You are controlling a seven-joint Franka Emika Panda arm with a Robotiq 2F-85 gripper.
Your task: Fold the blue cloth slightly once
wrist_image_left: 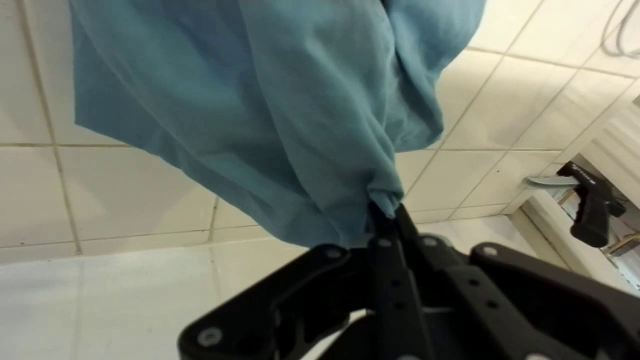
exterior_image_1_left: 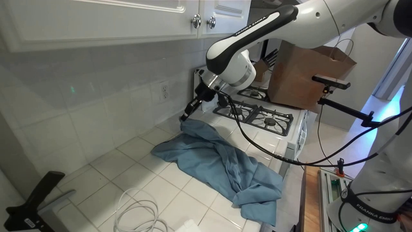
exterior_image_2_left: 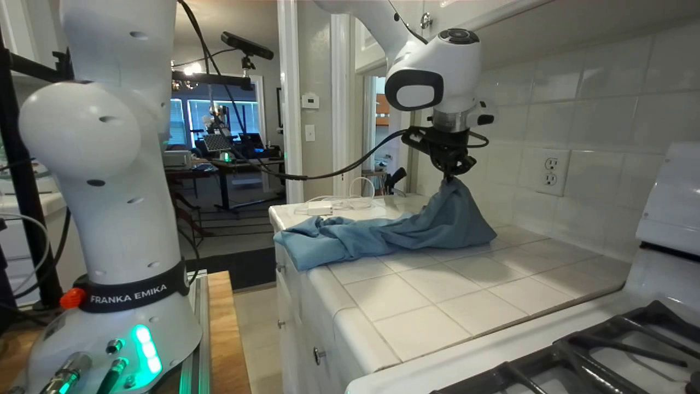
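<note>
The blue cloth [exterior_image_1_left: 222,161] lies wrinkled and bunched on the white tiled counter. It also shows in an exterior view [exterior_image_2_left: 383,232] and in the wrist view [wrist_image_left: 280,100]. My gripper [exterior_image_1_left: 184,118] is closed on the end of the cloth nearest the tiled wall. It holds that part raised in a peak above the counter [exterior_image_2_left: 448,178]. The rest of the cloth rests on the tiles, and its far end hangs a little over the front edge. In the wrist view a small tuft of cloth sticks out between the fingertips [wrist_image_left: 390,212].
A stove [exterior_image_1_left: 285,137] with black grates adjoins the counter, with a brown paper bag [exterior_image_1_left: 297,77] on it. A white cable [exterior_image_1_left: 141,206] and a black-handled tool [exterior_image_1_left: 35,199] lie on the counter. The tiled wall [exterior_image_1_left: 106,106] and upper cabinets [exterior_image_1_left: 106,22] are close to the arm.
</note>
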